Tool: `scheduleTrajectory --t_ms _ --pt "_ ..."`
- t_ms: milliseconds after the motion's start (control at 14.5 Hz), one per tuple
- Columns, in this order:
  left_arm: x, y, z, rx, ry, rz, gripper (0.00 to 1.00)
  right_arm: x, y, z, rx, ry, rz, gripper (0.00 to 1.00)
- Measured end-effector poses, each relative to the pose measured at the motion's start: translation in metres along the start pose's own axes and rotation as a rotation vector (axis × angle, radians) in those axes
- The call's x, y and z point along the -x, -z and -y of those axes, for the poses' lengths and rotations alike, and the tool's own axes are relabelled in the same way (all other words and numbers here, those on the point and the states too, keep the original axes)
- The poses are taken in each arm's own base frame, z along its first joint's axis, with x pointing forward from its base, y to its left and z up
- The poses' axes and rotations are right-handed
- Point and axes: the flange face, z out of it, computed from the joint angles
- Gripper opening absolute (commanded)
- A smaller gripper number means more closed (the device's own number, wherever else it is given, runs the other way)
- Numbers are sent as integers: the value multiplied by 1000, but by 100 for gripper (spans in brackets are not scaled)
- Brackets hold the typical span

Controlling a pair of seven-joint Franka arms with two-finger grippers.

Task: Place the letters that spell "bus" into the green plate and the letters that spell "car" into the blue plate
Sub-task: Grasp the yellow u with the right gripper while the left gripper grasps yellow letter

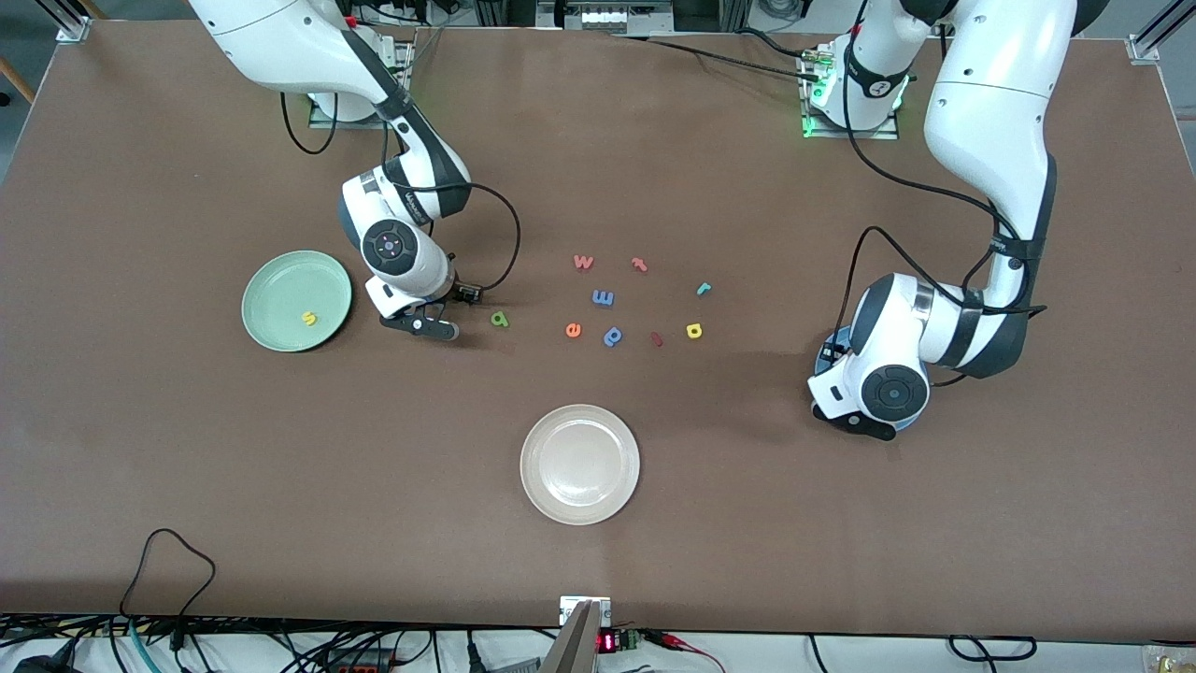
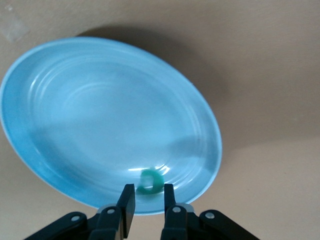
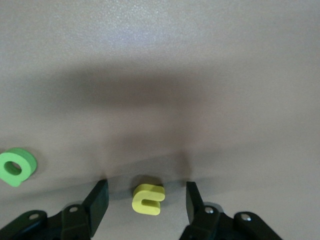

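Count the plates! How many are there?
3. The green plate sits toward the right arm's end, the white plate nearest the front camera, and the blue plate under the left hand.

Robotics lab bench, judged from the fixtures. Two white arms (image 1: 990, 112) are bolted on metal base plates (image 1: 852, 120) at the edge of a plain brown table (image 1: 747, 523). Aluminium frame posts (image 1: 1154, 33) are seen at the corners. Loose cables (image 1: 168, 561) are run across the top and bundled along the camera-side edge, beside a small red digital readout (image 1: 606, 642). Nothing domestic is seen: only test props, foam letters (image 1: 603, 298) and plates (image 1: 579, 464).
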Motion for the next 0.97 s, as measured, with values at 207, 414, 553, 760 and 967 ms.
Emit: scheduleTrajectory --t_ms 207,414,553,760,967 --pt "-1 9 -16 0 -29 -14 100 6 0 8 0 -44 -5 69" --pt "8 29 -60 20 -26 0 100 8 0 10 0 -53 -7 66" --pt "14 47 -113 47 62 -16 100 7 0 10 -1 -56 -8 65" --pt "20 56 -183 112 224 -49 100 6 1 8 -1 -61 -9 62" --pt "16 41 -205 194 295 -79 100 4 2 6 -1 -66 -12 57"
